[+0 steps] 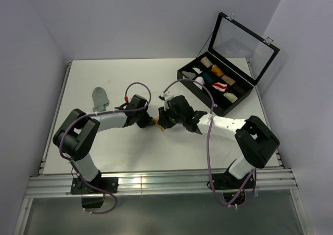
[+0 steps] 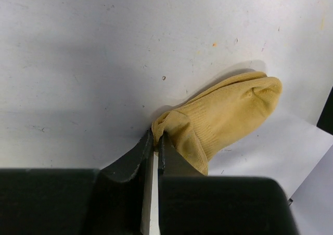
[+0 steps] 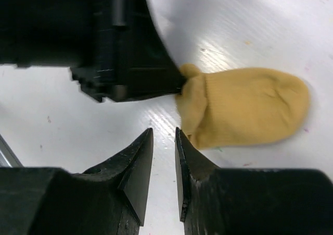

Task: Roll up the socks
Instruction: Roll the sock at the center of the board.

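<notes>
The mustard-yellow sock (image 2: 223, 115) lies flat on the white table, and in the top view only a sliver of it (image 1: 157, 124) shows between the two grippers. My left gripper (image 2: 157, 136) is shut on the sock's bunched cuff edge. It also shows in the right wrist view (image 3: 130, 63), pinching that edge. My right gripper (image 3: 164, 133) is open by a narrow gap and empty, its tips just beside the sock's (image 3: 244, 112) cuff end. The grey sock (image 1: 100, 97) lies flat at the far left. I cannot make out the white striped sock.
The black compartmented case (image 1: 205, 91) stands at the back right with its glass lid (image 1: 243, 42) raised and several small coloured fabric rolls inside. Both arms meet near the table's (image 1: 125, 151) middle. A metal rail (image 1: 156, 185) runs along the near edge.
</notes>
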You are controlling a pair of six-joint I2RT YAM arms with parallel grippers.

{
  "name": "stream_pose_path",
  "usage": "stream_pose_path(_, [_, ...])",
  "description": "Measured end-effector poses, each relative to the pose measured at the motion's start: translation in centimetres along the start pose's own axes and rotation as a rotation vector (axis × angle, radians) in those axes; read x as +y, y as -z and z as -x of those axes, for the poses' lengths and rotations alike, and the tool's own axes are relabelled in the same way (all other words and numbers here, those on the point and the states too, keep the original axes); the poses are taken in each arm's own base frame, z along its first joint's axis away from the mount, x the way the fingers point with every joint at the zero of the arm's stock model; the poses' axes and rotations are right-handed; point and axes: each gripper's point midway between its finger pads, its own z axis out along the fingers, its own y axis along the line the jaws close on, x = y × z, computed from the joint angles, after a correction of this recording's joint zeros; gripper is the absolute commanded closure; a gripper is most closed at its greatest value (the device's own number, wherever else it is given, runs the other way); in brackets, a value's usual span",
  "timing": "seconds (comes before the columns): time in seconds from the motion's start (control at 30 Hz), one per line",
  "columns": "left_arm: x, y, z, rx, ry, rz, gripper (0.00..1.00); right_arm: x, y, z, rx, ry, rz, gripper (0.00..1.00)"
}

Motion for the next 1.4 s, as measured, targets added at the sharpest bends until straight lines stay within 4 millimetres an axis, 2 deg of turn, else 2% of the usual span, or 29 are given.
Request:
stream_pose_path(0.1, [0.0,0.0,0.0,-0.003,-0.011,0.002,0.91,1.2,-0.4,-0.1,0.004,0.090,0.024,0.69])
stream_pose_path(0.2, [0.0,0.0,0.0,-0.003,-0.014,0.003,0.91,1.4,-1.4,0.2,0.011,0.148,0.027,0.69])
stream_pose_path(0.3, [0.0,0.0,0.0,-0.004,-0.016,0.002,0.91,1.1,-2.6,-0.4,0.027,0.173,0.023,0.69])
stream_pose_path(0.4, [0.0,0.0,0.0,-0.004,-0.016,0.002,0.91,0.4,-3.5,-1.9,0.068,0.178,0.005,0.68])
stream_pose_path(0.43, [0.0,0.0,0.0,-0.004,-0.016,0.002,0.91,0.1,-3.7,-2.3,0.078,0.178,-0.006,0.64])
stream_pose_path(0.57, [0.0,0.0,0.0,-0.003,-0.017,0.002,0.91,-1.0,-4.0,-3.0,0.090,0.179,-0.054,0.59])
stream_pose_path(0.8, [-0.1,0.0,0.0,-0.003,-0.028,0.001,0.90,-2.4,-4.0,-3.4,0.098,0.190,-0.122,0.59])
stream_pose_path(1.07, [0.0,0.2,-0.1,0.005,-0.035,0.018,0.89,-2.2,-4.5,-4.4,0.119,0.232,-0.147,0.62])
stream_pose_path(1.13, [0.0,0.3,-0.1,0.007,-0.035,0.021,0.87,-2.1,-4.6,-4.4,0.119,0.247,-0.155,0.67])
stream_pose_path(1.17, [0.0,0.3,-0.1,0.008,-0.034,0.023,0.87,-2.0,-4.7,-4.4,0.118,0.252,-0.156,0.76])
stream_pose_path(1.27, [-0.1,0.7,0.1,0.000,-0.030,0.022,0.82,-1.7,-4.9,-4.4,0.117,0.257,-0.155,0.89])
stream_pose_path(1.3, [-0.2,0.9,0.2,-0.005,-0.026,0.019,0.80,-1.6,-5.0,-4.4,0.114,0.256,-0.153,0.97])
stream_pose_path(1.4, [-0.4,2.3,0.6,-0.036,-0.013,-0.001,0.70,-1.1,-5.2,-4.3,0.109,0.220,-0.117,1.00])
